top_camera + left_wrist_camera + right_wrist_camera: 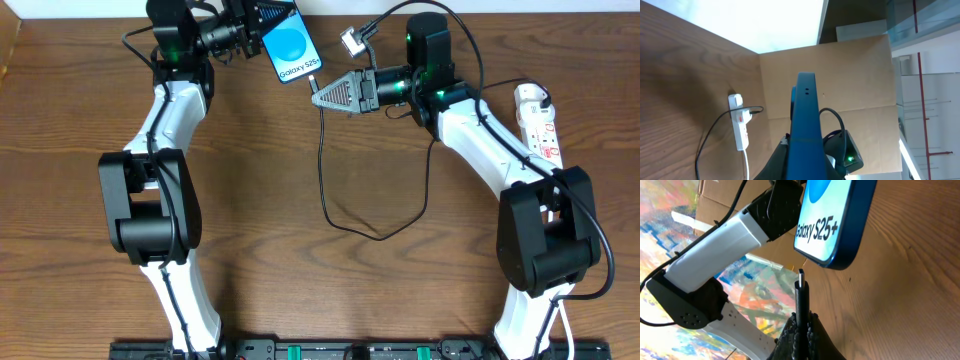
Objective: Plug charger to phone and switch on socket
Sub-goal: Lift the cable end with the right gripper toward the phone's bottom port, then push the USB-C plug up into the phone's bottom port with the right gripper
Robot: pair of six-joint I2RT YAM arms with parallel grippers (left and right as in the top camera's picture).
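**Item 1: phone** (pixel 291 48). We find it held clear of the counter (pixel 300 300) at the far side, left of centre. Its bright blue screen, with the darker circle and the dark "Galaxy S25+" lettering, faces the overhead camera. The left claw (pixel 262 25) is closed on its upper end. From the left wrist we see the phone edge-on between the dark fingers (pixel 774 162). The lower edge points toward the right claw (pixel 318 94).

**Item 2: charger** (pixel 321 150). This is a thin black cable. We record the right claw clamped tight on it just behind the small plug tip (pixel 801 276), which sticks out beyond the fingertips. The tip stands just off the phone's lower edge, near it but not touching and not inserted. From the claw the cable drops toward the near side. It lies in a loop on the counter at centre and climbs back toward the right arm (pixel 480 140).

**Item 3: socket** (pixel 541 125). We list it as a narrow white power strip with red-marked switches. It lies flat at the right edge of the counter beside the right arm, well apart from the phone. We cannot tell whether the switches are on or off. The charger's black plug (pixel 758 111) meets the strip near its far end. A white lead (pixel 746 162) leaves the other end.

**Surroundings.** The counter is wood-grain, and a brown cardboard panel (pixel 850 90) stands behind it.
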